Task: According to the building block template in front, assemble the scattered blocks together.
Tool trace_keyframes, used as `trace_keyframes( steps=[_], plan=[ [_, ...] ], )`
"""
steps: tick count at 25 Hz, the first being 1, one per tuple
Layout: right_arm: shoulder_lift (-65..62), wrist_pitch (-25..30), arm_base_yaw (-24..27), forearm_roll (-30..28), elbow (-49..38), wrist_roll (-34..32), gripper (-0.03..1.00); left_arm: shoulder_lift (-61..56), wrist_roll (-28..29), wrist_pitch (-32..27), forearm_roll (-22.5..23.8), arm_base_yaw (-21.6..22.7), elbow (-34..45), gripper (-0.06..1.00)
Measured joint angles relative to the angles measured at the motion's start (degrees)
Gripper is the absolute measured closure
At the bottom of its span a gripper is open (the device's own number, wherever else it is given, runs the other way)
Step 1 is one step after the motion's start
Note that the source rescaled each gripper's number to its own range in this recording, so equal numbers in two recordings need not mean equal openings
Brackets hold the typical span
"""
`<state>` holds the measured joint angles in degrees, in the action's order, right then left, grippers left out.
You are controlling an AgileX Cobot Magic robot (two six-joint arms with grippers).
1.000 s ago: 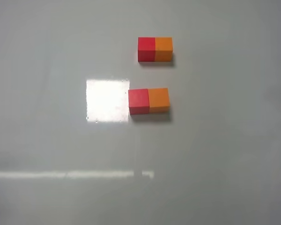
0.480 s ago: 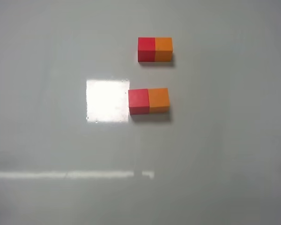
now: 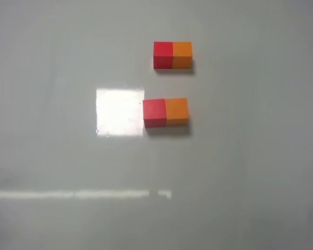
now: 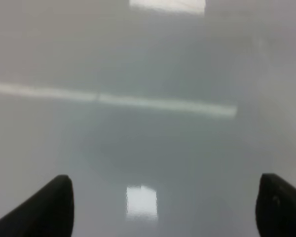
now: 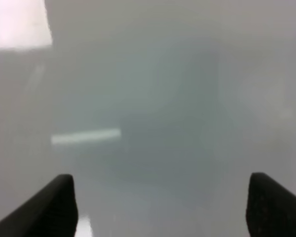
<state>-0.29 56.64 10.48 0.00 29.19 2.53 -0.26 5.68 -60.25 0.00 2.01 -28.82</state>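
In the exterior high view the building block template (image 3: 172, 55), a red and orange joined bar, lies at the far middle of the grey table. Nearer, the loose red cube (image 3: 154, 113) and the loose orange cube (image 3: 177, 111) sit side by side and touching, red on the left. Neither arm shows in that view. In the left wrist view my left gripper (image 4: 163, 210) is open and empty over bare table, its dark fingertips (image 4: 44, 207) wide apart. In the right wrist view my right gripper (image 5: 160, 207) is open and empty, fingertips (image 5: 269, 205) wide apart. No block shows in either wrist view.
The grey table (image 3: 250, 166) is glossy. A bright square glare patch (image 3: 120, 111) lies just left of the red cube, and a thin reflected light strip (image 3: 78, 194) runs across the near left.
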Motion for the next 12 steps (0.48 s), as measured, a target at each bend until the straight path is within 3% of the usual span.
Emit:
trace_keyframes(
  steps=[12],
  plan=[
    [0.0,-0.3,0.0,0.0,-0.3,-0.1,0.31,0.0,0.0,0.0,0.0,0.0,0.0,0.94]
  ],
)
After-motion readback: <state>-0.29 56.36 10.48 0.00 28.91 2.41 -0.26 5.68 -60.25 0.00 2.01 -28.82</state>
